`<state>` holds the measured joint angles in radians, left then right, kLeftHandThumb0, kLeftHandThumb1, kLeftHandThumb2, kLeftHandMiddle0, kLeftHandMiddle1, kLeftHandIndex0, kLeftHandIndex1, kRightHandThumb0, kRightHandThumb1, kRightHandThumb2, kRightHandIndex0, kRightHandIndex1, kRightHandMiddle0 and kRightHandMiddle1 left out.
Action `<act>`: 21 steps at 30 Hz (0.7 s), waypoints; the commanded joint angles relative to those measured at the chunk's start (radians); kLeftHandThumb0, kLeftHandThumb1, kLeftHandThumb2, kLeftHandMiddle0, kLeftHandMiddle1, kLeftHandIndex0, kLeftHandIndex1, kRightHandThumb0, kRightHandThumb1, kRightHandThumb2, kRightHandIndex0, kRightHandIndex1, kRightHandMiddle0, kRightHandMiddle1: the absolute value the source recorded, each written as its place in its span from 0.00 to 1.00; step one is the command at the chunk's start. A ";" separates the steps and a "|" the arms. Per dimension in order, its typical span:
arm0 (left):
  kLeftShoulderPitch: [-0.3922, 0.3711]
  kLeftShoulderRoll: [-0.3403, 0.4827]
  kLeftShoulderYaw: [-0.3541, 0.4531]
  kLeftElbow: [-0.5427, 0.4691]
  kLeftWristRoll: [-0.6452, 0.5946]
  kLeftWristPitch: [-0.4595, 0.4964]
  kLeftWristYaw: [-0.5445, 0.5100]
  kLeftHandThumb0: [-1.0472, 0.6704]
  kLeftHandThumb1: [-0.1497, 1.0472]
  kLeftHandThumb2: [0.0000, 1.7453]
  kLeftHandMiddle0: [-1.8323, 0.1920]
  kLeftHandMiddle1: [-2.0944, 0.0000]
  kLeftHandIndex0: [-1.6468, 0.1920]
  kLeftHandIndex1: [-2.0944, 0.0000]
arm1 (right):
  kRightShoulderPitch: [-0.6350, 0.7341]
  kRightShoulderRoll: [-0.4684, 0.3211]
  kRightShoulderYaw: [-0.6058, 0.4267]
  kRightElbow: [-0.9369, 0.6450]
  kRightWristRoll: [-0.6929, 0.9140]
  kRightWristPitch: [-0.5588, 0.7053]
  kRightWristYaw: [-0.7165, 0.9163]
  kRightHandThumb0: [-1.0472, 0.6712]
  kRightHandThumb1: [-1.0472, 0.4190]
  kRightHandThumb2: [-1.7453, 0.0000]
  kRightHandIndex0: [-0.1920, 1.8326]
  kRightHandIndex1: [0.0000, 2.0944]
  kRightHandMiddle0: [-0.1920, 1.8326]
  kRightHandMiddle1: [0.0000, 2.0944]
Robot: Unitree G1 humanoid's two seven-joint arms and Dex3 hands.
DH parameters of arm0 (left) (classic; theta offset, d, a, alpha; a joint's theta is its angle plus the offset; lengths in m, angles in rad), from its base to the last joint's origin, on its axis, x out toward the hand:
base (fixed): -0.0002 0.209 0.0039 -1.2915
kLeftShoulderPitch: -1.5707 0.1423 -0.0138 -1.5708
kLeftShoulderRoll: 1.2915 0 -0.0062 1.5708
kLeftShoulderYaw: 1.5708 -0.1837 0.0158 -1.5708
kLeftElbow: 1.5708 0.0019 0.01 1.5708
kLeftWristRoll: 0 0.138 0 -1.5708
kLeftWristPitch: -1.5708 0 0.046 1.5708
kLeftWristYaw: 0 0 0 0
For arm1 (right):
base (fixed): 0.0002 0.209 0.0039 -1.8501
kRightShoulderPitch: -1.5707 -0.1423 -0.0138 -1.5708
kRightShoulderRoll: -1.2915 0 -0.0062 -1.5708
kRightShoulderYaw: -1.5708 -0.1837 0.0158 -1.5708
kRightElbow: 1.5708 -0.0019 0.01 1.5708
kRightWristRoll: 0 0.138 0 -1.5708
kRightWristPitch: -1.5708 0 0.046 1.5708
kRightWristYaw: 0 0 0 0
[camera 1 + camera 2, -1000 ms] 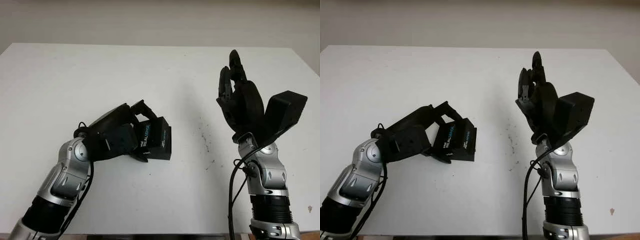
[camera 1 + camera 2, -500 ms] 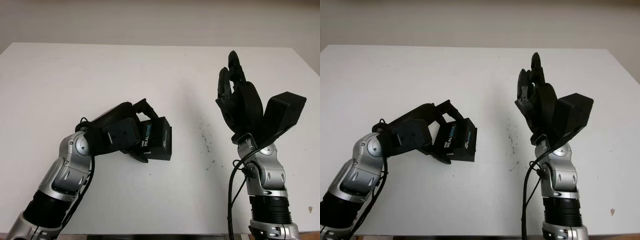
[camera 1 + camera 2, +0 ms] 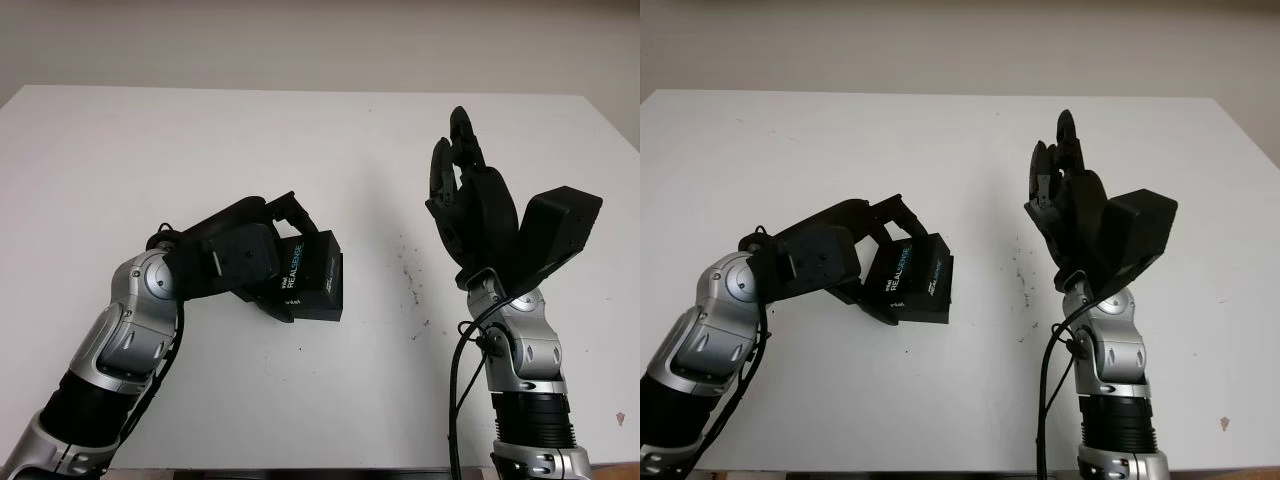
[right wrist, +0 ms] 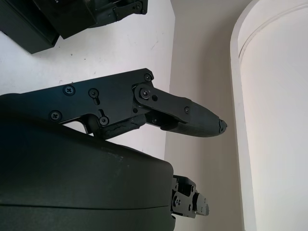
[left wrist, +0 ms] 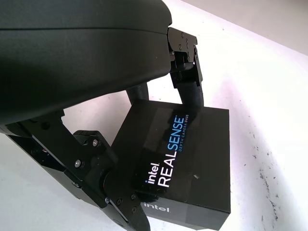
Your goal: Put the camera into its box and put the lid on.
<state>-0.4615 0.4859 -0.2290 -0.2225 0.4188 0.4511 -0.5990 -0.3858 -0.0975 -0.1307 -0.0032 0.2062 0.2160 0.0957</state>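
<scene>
The two eye views look forward and down from the head onto the white table (image 3: 300, 140), set a little apart, so both take in the same tabletop, both arms and the black box (image 3: 312, 277); the left wrist view sits very close behind the left hand (image 5: 120, 144), facing along its fingers onto the box lid and table; the right wrist view rides close on the raised right hand (image 4: 144, 120), facing past it toward the wall, catching the box's corner beyond.
</scene>
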 commanded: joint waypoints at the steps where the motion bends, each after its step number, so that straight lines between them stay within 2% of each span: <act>1: -0.026 0.004 -0.010 -0.023 -0.003 0.005 -0.010 0.53 0.93 0.03 0.65 0.17 0.75 0.25 | 0.005 0.005 -0.006 -0.004 0.005 0.002 -0.005 0.29 0.00 0.64 0.02 0.02 0.03 0.02; 6: -0.036 0.011 -0.017 -0.028 0.000 0.011 -0.022 0.54 0.93 0.03 0.68 0.20 0.74 0.25 | 0.009 -0.005 0.005 0.008 -0.004 -0.017 0.013 0.29 0.00 0.62 0.02 0.02 0.02 0.02; 21: -0.057 0.024 -0.060 0.006 0.045 -0.012 -0.020 0.53 0.93 0.03 0.68 0.17 0.74 0.23 | 0.002 0.000 0.010 0.024 -0.004 -0.018 0.038 0.28 0.00 0.60 0.00 0.01 0.00 0.01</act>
<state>-0.4987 0.5047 -0.2747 -0.2205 0.4560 0.4402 -0.6161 -0.3831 -0.0952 -0.1235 0.0208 0.2029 0.2068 0.1308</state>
